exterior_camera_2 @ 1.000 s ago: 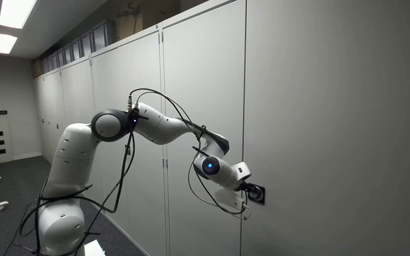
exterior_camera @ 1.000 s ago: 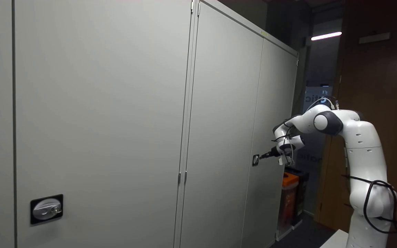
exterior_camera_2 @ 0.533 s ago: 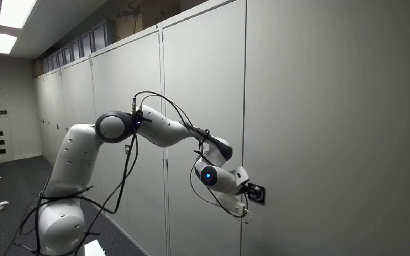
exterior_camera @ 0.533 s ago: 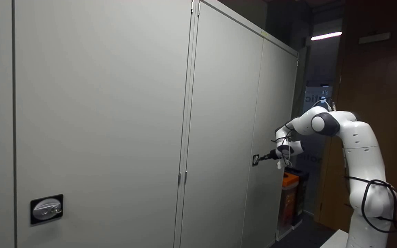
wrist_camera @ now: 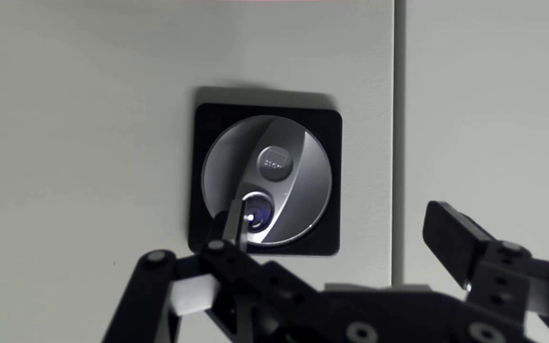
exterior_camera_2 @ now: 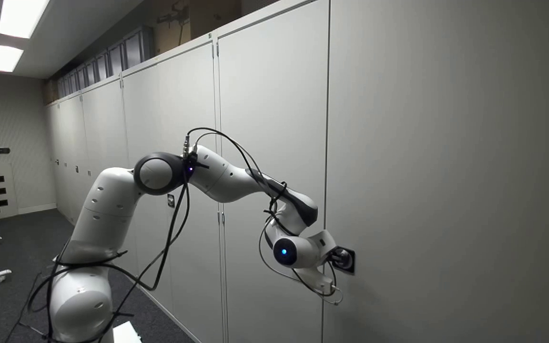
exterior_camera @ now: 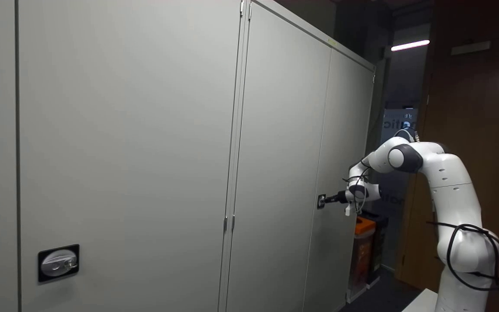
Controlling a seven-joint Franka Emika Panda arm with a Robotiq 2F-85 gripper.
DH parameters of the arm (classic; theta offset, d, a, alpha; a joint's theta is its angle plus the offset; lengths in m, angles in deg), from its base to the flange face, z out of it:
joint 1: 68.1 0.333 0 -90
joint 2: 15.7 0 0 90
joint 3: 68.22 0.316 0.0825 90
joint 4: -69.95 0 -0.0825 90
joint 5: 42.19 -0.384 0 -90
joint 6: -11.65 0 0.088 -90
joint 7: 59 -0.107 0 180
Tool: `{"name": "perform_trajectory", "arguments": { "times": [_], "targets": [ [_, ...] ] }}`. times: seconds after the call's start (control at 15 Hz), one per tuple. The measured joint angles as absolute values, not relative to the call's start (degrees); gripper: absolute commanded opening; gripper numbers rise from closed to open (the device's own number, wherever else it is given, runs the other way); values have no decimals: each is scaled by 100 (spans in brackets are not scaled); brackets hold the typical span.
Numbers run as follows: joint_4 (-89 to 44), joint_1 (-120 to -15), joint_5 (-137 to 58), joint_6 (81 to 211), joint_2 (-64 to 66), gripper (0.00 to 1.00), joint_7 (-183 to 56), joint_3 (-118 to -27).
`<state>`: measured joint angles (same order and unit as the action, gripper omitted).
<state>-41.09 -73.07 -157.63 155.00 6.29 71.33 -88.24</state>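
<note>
Rotary cabinet handle [wrist_camera: 279, 183] seems at the engaging step, the widely spread, empty end effector [wrist_camera: 335, 202] likely needing sideways finger pressure next.

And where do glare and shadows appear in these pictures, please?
Wrist view: a small white glint within a purple tint on the lock cylinder, a soft shadow above the black latch plate; in an exterior view, the ceiling light panels look washed-out white; in an exterior view, the brown door is very dim.
</note>
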Motion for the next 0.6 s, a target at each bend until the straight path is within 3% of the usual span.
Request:
{"name": "perform_trajectory", "arguments": {
  "times": [0.6],
  "targets": [
    [-4106, -7588, -15784, 15067, 705, 100, 7508, -8625]
  ]
}}
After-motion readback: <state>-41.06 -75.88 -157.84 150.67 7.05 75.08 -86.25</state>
